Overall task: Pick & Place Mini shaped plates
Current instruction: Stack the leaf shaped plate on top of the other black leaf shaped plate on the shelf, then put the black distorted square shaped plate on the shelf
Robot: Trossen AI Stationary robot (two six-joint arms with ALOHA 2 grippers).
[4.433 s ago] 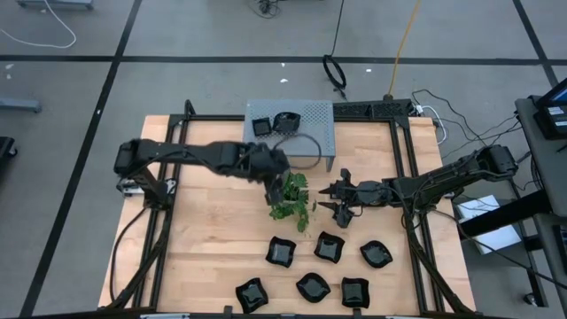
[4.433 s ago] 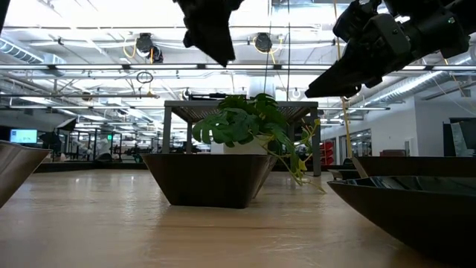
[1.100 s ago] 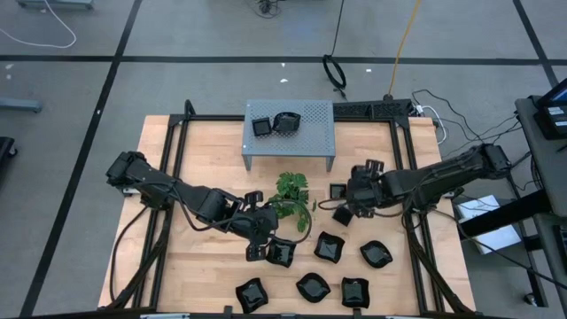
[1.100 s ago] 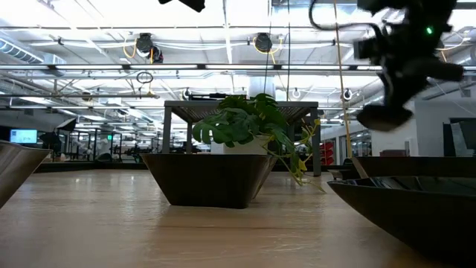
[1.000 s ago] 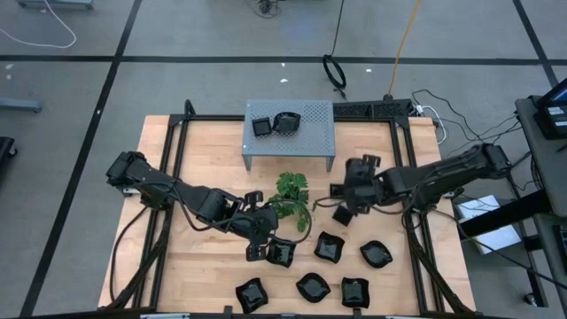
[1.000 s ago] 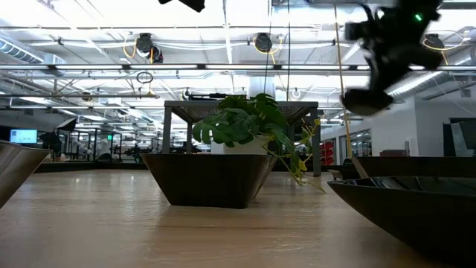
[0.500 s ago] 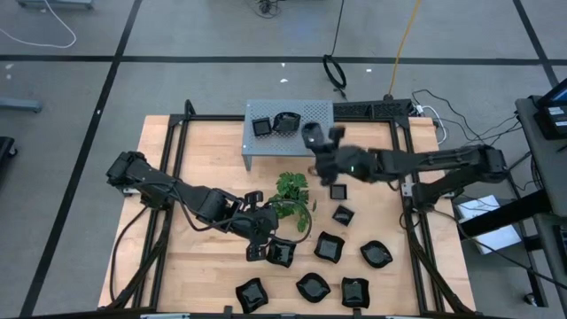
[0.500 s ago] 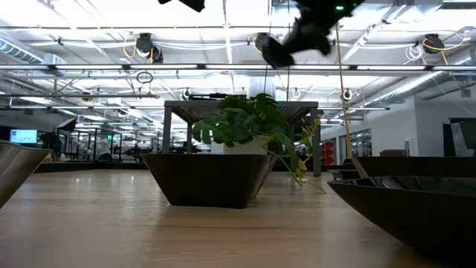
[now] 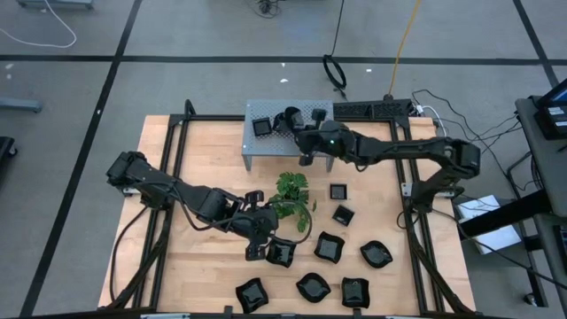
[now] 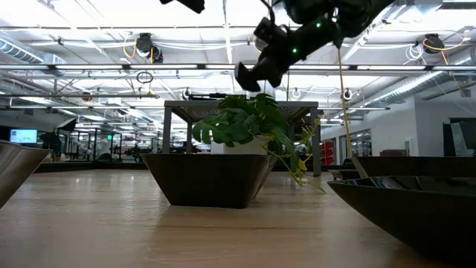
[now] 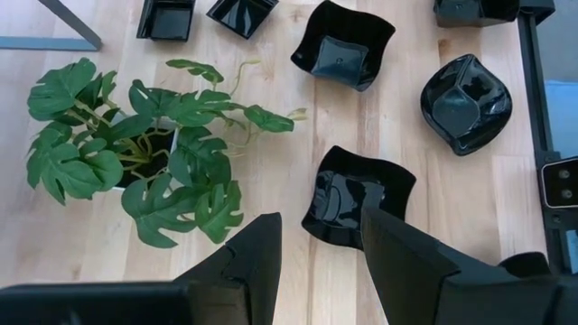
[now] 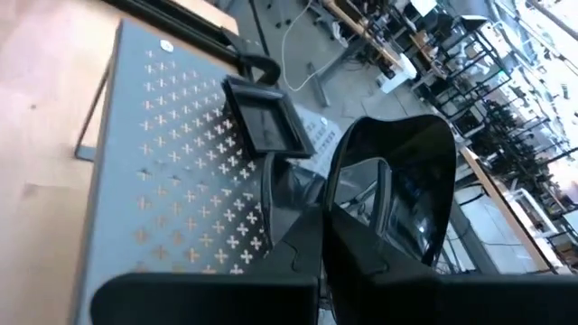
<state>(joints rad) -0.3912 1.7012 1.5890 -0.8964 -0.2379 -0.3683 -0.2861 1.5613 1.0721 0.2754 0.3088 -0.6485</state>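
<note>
My right gripper [image 9: 306,146] is over the grey perforated shelf [image 9: 266,146] at the table's far side, shut on a glossy black mini plate [image 12: 406,181]. A square plate [image 12: 264,125] and another plate [image 9: 285,120] lie flat on the shelf top. My left gripper [image 9: 257,241] is open, high over the table's near middle. Its fingers [image 11: 257,257] hang well above the edge of a wavy black plate [image 11: 357,194] that lies flat on the wood; they do not touch it. Several more black plates [image 9: 330,246] lie on the table's near right part. My right gripper pinches the plate's rim [image 12: 348,181] between its two fingers. The plate stands on edge in the hold, its hollow side toward the camera, lifted clear above the shelf top. The plate itself hides the finger behind it.
A green leafy plant [image 9: 291,197] in a pot stands mid-table, between the shelf and the near plates. Two small square plates [image 9: 337,190] lie to the right of it. Black frame rails [image 9: 177,168] run along the table's left and right sides.
My right gripper has carried the plate up from the table to the right of the plant, toward the far edge and the left, to above the shelf, turning as it went.
</note>
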